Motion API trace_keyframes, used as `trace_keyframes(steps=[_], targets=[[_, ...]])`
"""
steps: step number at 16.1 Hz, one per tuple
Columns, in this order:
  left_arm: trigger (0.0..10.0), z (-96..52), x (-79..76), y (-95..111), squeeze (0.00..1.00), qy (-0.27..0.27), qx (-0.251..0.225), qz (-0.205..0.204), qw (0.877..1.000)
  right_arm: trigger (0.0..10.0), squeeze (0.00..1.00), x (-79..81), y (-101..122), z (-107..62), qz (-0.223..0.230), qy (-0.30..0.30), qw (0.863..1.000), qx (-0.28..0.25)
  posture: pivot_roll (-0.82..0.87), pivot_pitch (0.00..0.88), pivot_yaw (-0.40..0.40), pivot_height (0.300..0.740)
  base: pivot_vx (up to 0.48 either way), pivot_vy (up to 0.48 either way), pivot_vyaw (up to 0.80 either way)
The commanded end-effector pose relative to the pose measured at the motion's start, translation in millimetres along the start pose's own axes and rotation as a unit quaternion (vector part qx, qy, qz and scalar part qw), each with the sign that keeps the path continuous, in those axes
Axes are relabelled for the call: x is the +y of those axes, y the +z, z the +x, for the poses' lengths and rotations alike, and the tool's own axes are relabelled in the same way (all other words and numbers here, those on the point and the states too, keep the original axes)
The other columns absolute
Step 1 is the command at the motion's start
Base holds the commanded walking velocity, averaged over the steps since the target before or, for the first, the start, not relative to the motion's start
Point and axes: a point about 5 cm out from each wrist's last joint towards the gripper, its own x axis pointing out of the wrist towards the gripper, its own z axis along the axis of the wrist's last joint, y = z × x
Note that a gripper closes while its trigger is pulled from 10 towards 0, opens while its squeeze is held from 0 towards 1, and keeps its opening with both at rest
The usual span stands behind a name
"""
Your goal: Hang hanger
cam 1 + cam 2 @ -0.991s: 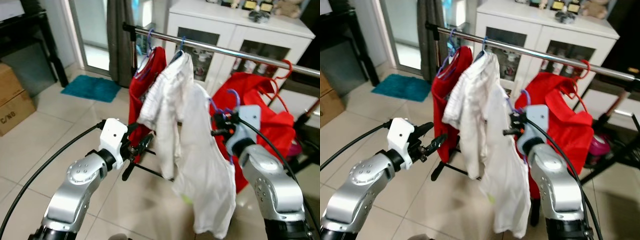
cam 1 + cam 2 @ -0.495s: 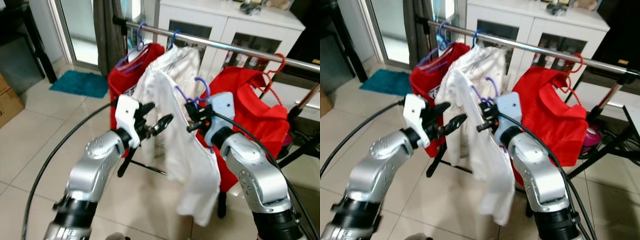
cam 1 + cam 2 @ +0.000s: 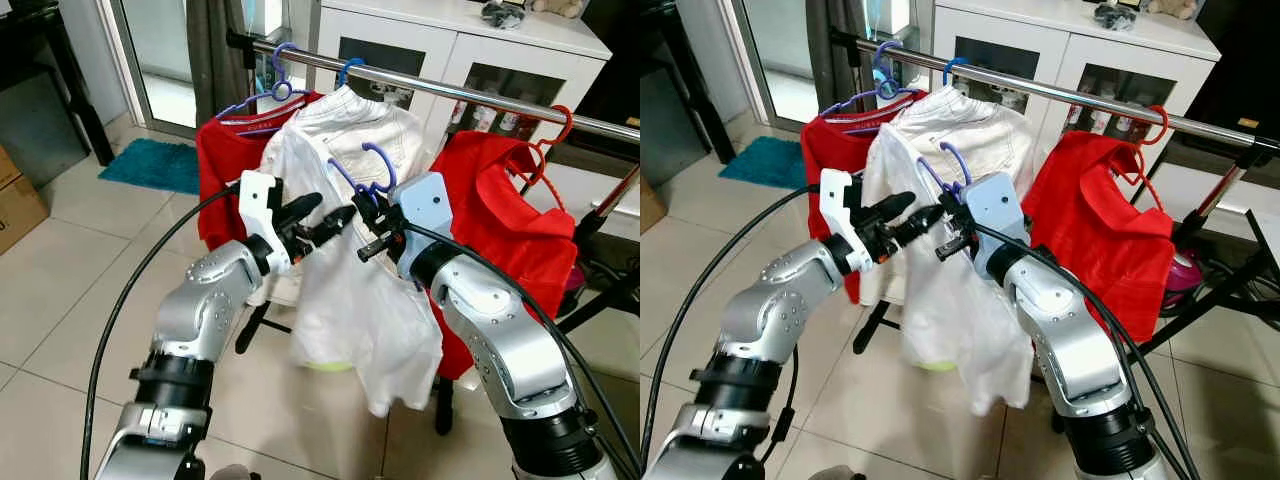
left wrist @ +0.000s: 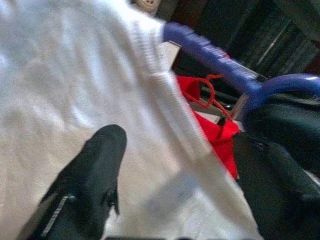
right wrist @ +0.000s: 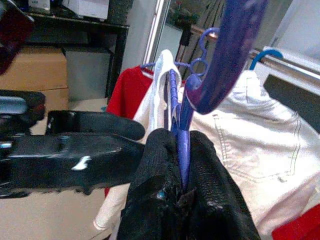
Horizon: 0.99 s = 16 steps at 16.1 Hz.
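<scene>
My right gripper (image 3: 370, 226) is shut on the stem of a purple hanger (image 3: 372, 166), just below its hook. A white garment (image 3: 350, 300) hangs from that hanger in front of the silver rail (image 3: 480, 96); the hook is below the rail. In the right wrist view the fingers (image 5: 160, 165) pinch the purple hanger (image 5: 182, 140). My left gripper (image 3: 328, 210) is open beside the hanger's shoulder. Its black fingers (image 4: 95, 170) straddle the white cloth (image 4: 65, 85) under the purple hanger arm (image 4: 210, 50).
On the rail hang a red garment on a purple hanger (image 3: 232, 150), a white garment on a blue hanger (image 3: 370, 115) and a red garment on a red hanger (image 3: 510, 210). A white cabinet (image 3: 450, 45) stands behind. A teal mat (image 3: 150, 165) and a cardboard box (image 3: 15, 200) lie left.
Both arms have risen. The right gripper has carried the hanger and white garment up and left toward the rail. The left gripper has moved in to the garment's shoulder.
</scene>
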Motion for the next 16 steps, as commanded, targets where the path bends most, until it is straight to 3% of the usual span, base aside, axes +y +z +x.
trace_keyframes(steps=[1,16], targets=[[0.0,3.1,1.7,4.8,0.0,0.009,-0.007,0.006,1.0,0.0,0.0,0.4,12.5,-0.5,-0.016,0.003,0.999,-0.031,-0.1,0.0,-0.056,0.74,0.0,0.0,0.0],[0.0,4.5,3.7,1.6,0.0,-0.005,-0.015,-0.002,1.0,0.0,0.0,-0.9,11.7,-1.8,-0.018,0.006,0.999,-0.029,-0.1,0.0,-0.074,0.74,0.0,0.0,0.0]])
